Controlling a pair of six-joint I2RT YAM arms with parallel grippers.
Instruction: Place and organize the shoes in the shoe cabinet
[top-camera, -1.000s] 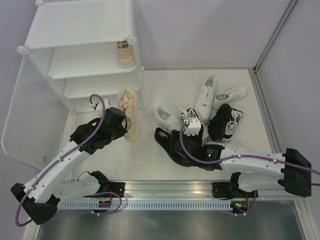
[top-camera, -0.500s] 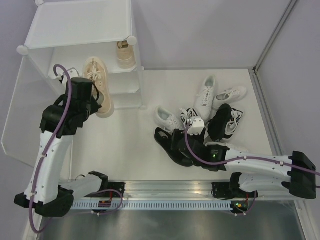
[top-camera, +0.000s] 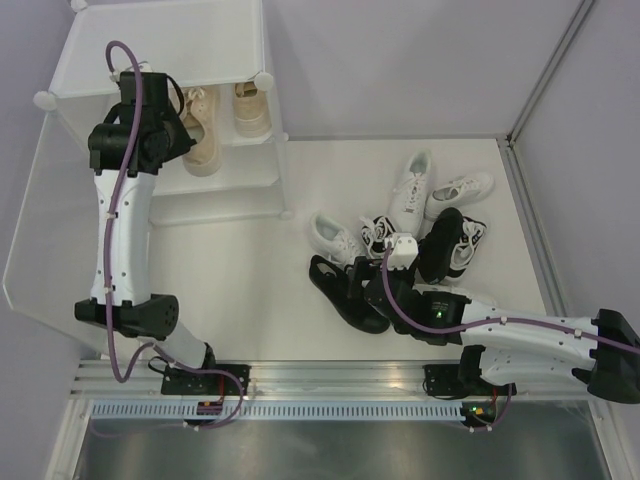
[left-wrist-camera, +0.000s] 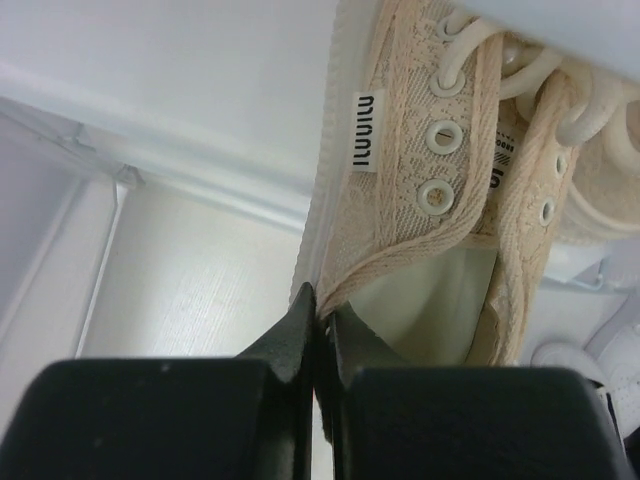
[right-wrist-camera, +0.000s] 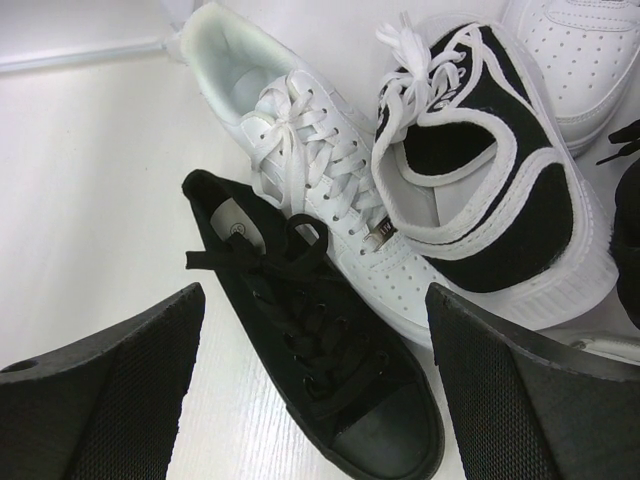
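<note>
- Right arm low over the table (top-camera: 250, 310); right gripper (top-camera: 368, 287) hovers spread wide, empty, above an all-black sneaker (right-wrist-camera: 310, 350).
- Heap (top-camera: 410, 190) around it: eight sneakers counted with it; my arm hides part.
- Left arm reaches steeply up; left gripper (left-wrist-camera: 320, 325) pinches the collar edge of a beige sneaker (left-wrist-camera: 450, 170), toe out of frame.
- It is at the shoe cabinet's (top-camera: 160, 45) upper shelf, beside a second beige sneaker (top-camera: 251, 108); whether it rests there I cannot tell.

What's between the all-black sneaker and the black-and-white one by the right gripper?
A white sneaker, laces up, shown clearly in the right wrist view.
</note>
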